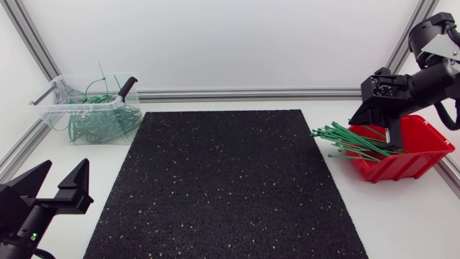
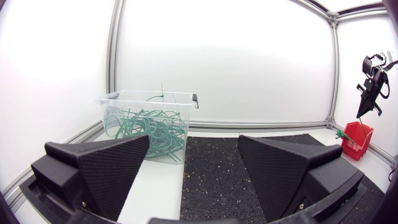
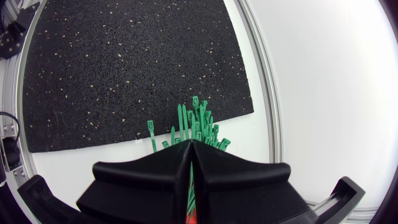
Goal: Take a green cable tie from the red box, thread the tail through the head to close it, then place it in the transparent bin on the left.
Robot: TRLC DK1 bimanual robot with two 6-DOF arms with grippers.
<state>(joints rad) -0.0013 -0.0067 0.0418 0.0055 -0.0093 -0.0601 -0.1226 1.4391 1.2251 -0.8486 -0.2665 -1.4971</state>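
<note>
The right gripper point(image 3: 189, 144) is over the red box point(image 1: 425, 155), its fingers pressed nearly together on a green cable tie point(image 3: 189, 180) (a thin strip in the seam) from the bundle of ties point(image 1: 347, 141). The left gripper point(image 1: 65, 171) gapes wide, holding nothing, near the transparent bin point(image 1: 47, 108).

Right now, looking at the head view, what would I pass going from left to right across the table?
transparent bin → black mat → green cable ties sticking out of the box → red box
</note>
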